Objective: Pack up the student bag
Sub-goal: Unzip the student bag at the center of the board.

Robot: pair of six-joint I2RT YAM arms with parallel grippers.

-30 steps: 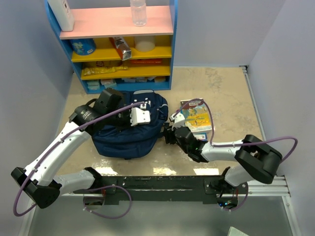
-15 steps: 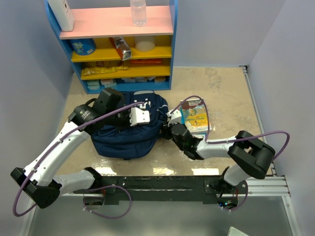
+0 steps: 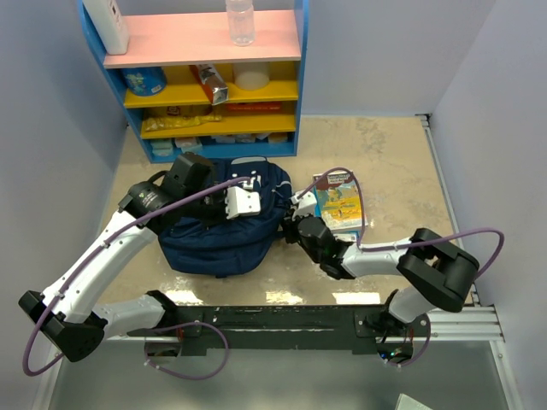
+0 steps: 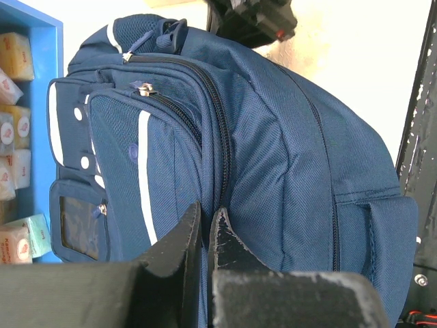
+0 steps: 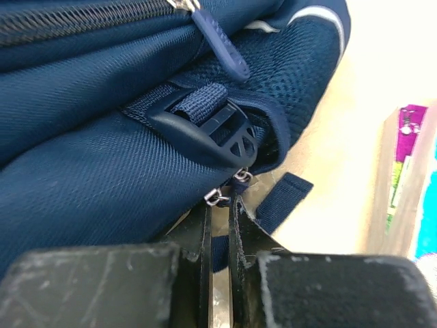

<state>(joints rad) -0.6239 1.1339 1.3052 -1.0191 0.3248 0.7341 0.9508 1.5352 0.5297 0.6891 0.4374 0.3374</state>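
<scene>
You are working with one student bag [image 3: 224,232], a large navy blue fabric backpack with thin pale stripes, which is lying flat on the beige mottled counter [image 3: 389,162] between your two grippers.

Your left gripper [image 4: 205,213] is hanging over the bag's front panel with its fingers drawn almost together. The tips are pressing against the fabric just beside the long main zip. You cannot tell whether any cloth is being pinched.

Your right gripper [image 5: 220,205] is sitting at the bag's side edge, low against the counter, with its fingers closed to a narrow slit. Two small metal zip pulls [image 5: 229,188] are dangling right at its fingertips. Whether one is being gripped is not clear. One black plastic strap buckle [image 5: 205,133] is lying just beyond those tips, and one navy cord puller [image 5: 220,42] is hanging further past it.

On the far side of the right gripper from the bag, a small stack of colourful picture books [image 3: 342,203] is resting near the wrist; their number is unclear. One blue shelf unit [image 3: 209,77] is standing beyond both grippers, with one clear plastic bottle [image 3: 240,20] on top.
</scene>
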